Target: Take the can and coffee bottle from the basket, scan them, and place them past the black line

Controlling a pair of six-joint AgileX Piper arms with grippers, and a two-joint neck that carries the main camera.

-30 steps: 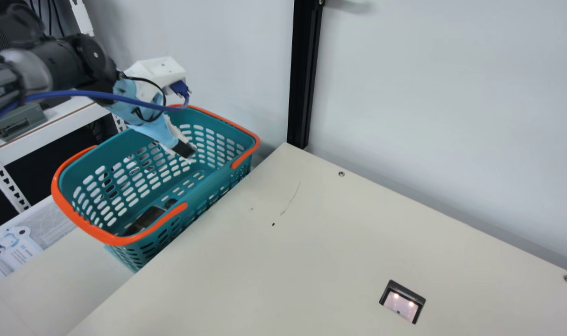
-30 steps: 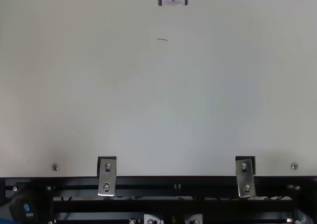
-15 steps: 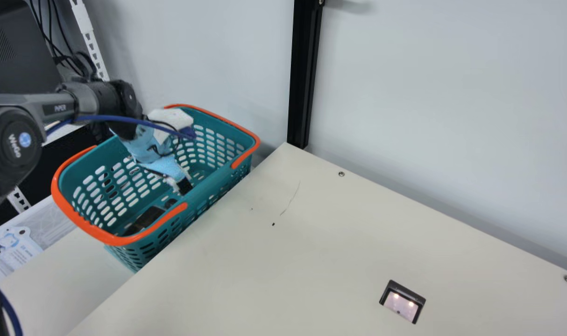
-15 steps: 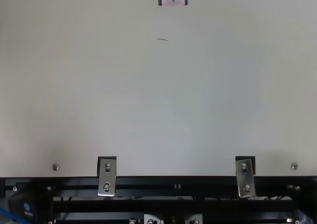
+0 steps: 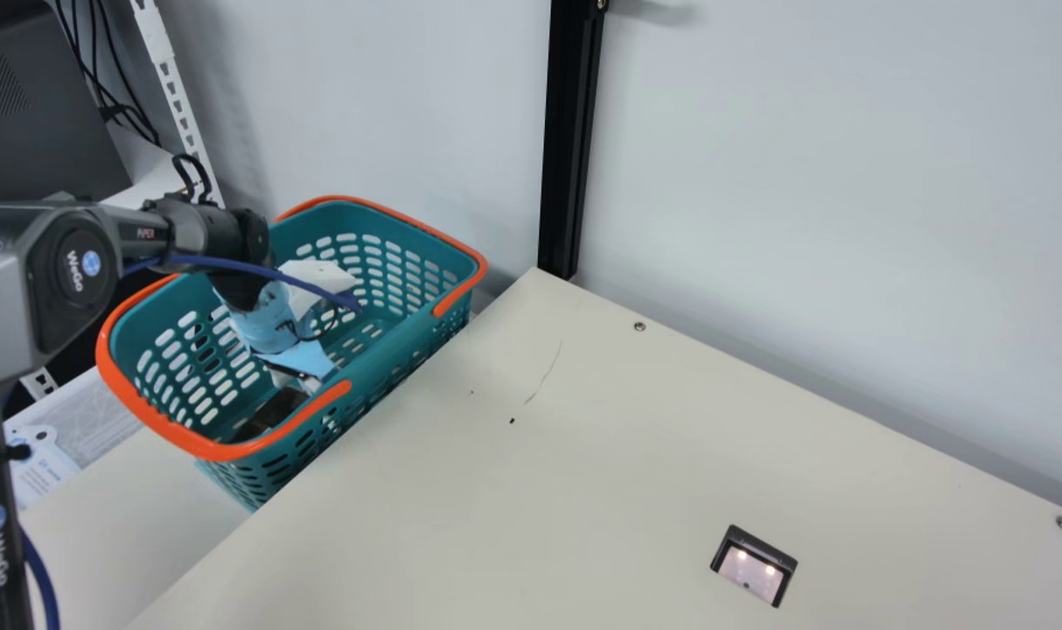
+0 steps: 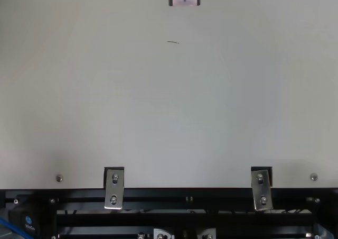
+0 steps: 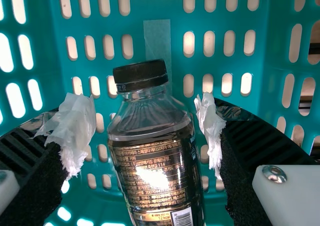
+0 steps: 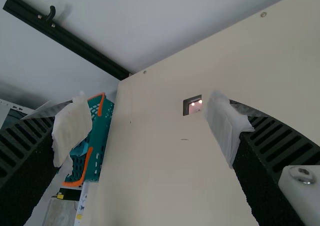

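Left jaws gape over the coffee bottle [image 7: 154, 148] (gold-printed label [image 7: 152, 191], barcode [image 7: 184, 219]).

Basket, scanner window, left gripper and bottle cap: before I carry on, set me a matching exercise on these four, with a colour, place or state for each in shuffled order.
Things
1. Basket
2. Scanner window
3. Left gripper
4. Bottle cap

Colour, place or state
A. Set into the table, with small lights glowing in it
B. Black, on the neck of the coffee bottle
C. Teal, with rows of slots in its walls
D. Open, with the bottle between its jaws in the left wrist view

Right pairs: 1-C, 2-A, 3-D, 4-B
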